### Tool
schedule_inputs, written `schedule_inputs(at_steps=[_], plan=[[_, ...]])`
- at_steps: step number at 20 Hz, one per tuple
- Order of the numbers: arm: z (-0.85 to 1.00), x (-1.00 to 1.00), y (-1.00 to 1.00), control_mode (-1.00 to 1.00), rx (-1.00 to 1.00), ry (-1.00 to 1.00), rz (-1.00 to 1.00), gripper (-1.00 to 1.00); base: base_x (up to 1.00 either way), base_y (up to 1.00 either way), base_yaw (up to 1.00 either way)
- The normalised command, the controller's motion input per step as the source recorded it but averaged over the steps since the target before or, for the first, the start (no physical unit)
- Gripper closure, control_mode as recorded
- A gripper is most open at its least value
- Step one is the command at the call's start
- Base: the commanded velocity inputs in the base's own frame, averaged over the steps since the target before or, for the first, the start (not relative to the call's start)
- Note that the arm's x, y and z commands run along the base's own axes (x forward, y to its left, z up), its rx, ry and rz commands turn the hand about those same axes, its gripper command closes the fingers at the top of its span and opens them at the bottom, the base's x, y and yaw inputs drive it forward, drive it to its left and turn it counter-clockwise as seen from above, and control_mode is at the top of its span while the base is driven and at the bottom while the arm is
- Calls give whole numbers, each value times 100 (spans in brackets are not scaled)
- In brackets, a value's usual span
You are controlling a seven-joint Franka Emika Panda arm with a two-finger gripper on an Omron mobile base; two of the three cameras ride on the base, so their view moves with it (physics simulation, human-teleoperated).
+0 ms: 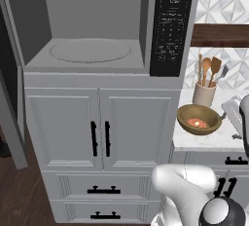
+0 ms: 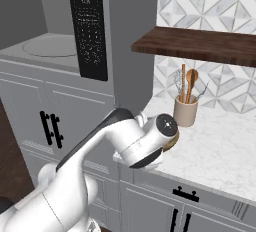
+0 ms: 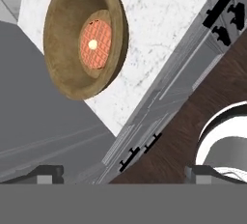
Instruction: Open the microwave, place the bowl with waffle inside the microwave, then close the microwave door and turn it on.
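On the white marble counter (image 1: 204, 140), right of the microwave (image 1: 97, 25), sits the bowl with waffle (image 1: 199, 120), near the counter's front left corner, with the beige utensil cup (image 1: 204, 93) of wooden spoons just behind it. The microwave door is swung wide open, so the grey cavity and its round turntable (image 1: 90, 51) are bare. From the hand view, the bowl with its reddish waffle (image 3: 94, 43) lies ahead of the gripper (image 3: 123, 175), apart from it. Its two dark fingertips (image 3: 46, 174) stand wide apart, holding nothing. Grey cabinet doors (image 1: 99, 127) with black handles sit below the microwave.
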Motion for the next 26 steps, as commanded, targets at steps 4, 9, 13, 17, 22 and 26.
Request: schedule_inputs(at_steps=[4,9,13,17,22,26], plan=[[-46,34,-35,-100,0,0,0,-100,0,0,0],[-33,35,-26,-100,0,0,0,-100,0,0,0],[-28,45,-20,-100,0,0,0,-100,0,0,0],[-25,45,-10,-100,0,0,0,-100,0,0,0],[-28,40,-4,-100,-1,0,0,-100,0,0,0],[-31,35,0,-100,-3,0,0,-100,0,0,0]])
